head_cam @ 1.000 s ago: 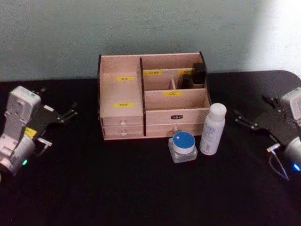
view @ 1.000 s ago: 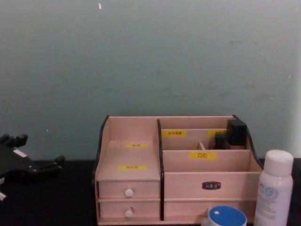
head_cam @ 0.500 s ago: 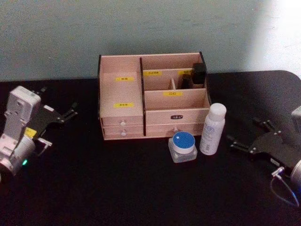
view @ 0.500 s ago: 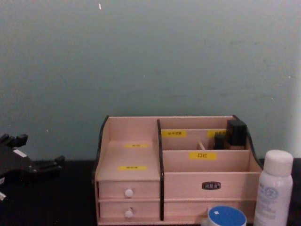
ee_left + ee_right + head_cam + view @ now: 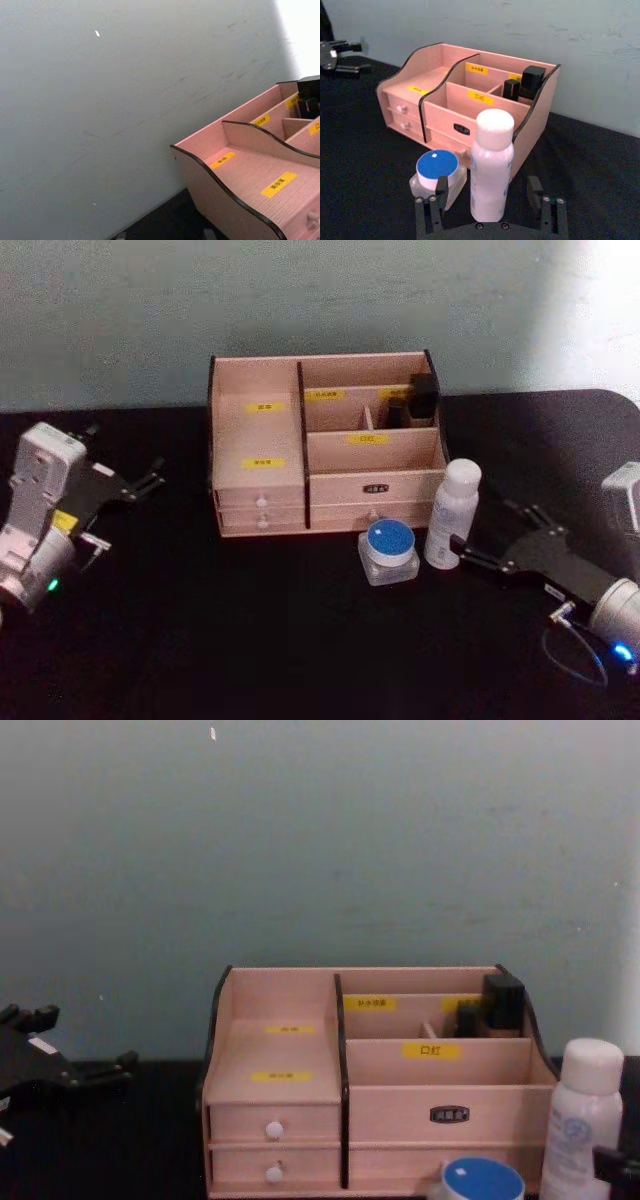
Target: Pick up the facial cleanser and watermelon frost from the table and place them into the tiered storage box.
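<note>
Flanking facial cleanser (image 5: 452, 512) on black table (image 5: 250, 640), right end effector (image 5: 487, 528) gapes (left end effector (image 5: 85, 1040) too; greenish wall (image 5: 300, 300)).

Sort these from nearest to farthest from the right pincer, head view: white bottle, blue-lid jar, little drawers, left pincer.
1. facial cleanser, just ahead of the right pincer.
2. watermelon frost, left of it.
3. little drawers, in the tiered storage box, left half.
4. left pincer, far left.
</note>
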`<state>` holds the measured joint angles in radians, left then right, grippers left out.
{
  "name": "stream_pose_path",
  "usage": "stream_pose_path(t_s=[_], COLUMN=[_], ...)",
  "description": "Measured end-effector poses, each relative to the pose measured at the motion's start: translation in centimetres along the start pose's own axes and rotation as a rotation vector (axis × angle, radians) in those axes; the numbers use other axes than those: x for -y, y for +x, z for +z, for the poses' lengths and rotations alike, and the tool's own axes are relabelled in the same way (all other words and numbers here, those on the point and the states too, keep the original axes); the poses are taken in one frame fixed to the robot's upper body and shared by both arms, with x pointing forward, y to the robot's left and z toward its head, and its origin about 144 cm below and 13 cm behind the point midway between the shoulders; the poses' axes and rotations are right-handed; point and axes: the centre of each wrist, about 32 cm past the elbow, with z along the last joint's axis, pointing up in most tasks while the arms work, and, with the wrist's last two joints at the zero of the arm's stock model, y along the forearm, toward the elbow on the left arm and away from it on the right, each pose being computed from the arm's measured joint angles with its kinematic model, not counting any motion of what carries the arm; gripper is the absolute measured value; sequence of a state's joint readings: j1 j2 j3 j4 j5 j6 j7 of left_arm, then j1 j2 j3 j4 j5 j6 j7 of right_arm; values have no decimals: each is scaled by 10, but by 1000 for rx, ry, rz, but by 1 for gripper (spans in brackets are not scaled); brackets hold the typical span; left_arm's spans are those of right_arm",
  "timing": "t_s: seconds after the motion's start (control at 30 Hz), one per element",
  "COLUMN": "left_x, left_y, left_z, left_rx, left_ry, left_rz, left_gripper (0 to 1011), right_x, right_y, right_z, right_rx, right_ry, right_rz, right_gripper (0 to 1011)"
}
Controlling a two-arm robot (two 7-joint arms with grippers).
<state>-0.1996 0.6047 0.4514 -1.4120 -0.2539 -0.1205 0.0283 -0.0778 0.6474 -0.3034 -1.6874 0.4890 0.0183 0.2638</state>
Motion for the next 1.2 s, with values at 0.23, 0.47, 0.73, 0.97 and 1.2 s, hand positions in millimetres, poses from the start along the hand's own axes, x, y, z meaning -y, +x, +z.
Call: stream_pose_path(t_s=[0.23, 0.47, 0.73, 0.97, 1.2], left_x=[0, 0, 0, 0, 0], left_y=[0, 0, 0, 0, 0], left_z=[0, 0, 0, 0, 0], left_rx=[0, 0, 0, 0, 0], left_ry=[0, 0, 0, 0, 0], left_rz=[0, 0, 0, 0, 0], left_gripper=[1001, 1001, 1001, 1001, 1001], right_x=[-13, -27, -37, -43, -44], right_y=[-2, -4, -4, -4, -4], right_z=[0, 0, 0, -2, -3], right_rx=[-19, -19, -12, -18, -12], right_ry=[20, 33, 31, 21, 17], right_rz=[-22, -30, -35, -37, -43], right_gripper=[1003, 1003, 1002, 1003, 1003])
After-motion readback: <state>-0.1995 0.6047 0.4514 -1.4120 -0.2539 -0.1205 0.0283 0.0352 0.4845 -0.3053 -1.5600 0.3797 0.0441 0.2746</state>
